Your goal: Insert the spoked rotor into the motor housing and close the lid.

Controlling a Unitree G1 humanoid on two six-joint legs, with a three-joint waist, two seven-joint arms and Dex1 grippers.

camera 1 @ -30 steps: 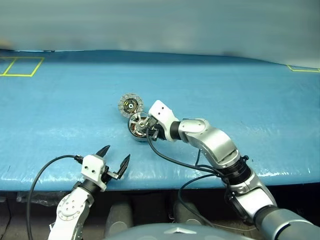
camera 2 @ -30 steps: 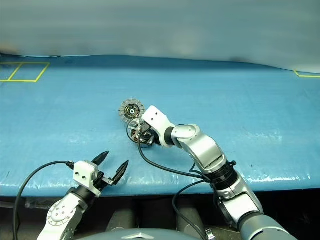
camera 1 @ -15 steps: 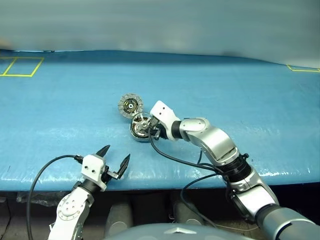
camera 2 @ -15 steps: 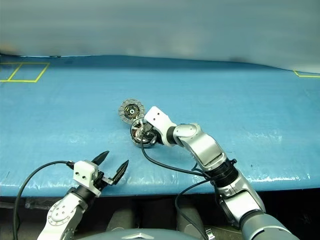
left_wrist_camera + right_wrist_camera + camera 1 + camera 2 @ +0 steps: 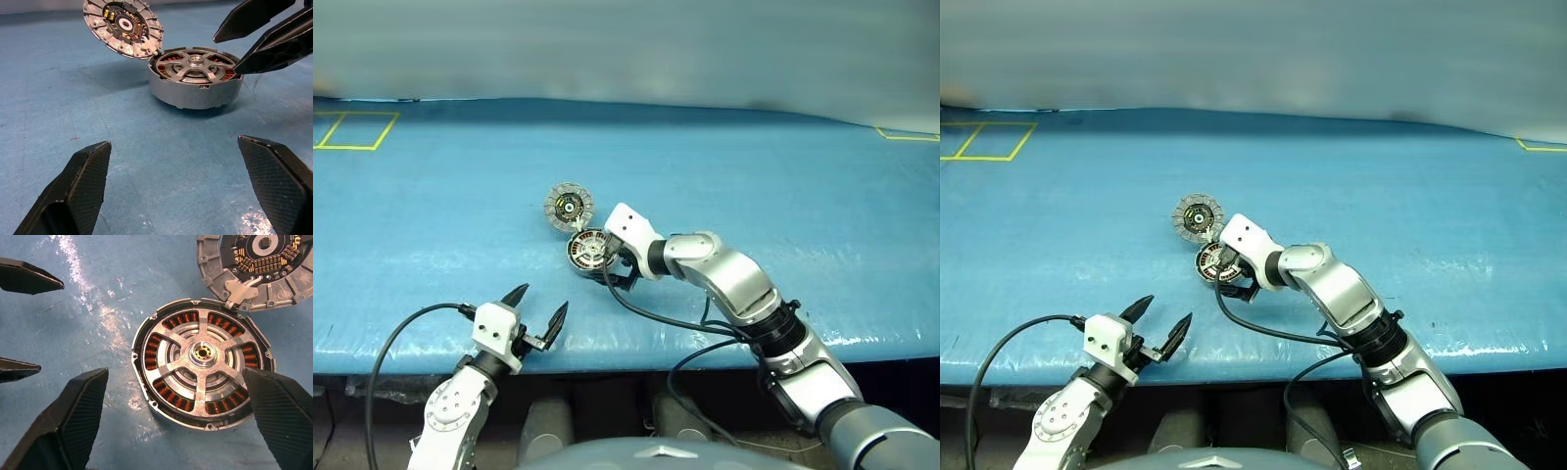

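Spoked rotor (image 5: 203, 363) seated in motor housing (image 5: 195, 95) mid-worktop, hinged lid (image 5: 123, 25) standing open behind; both left gripper (image 5: 536, 311) and right gripper (image 5: 1234, 279) released; lid judged rigid metal, best pushed at its rim.

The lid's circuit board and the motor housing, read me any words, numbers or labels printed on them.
None readable.
The lid: its board shows chips and copper contacts, any marking too small to read.
The motor housing, with the spoked rotor seated in it: no lettering visible.
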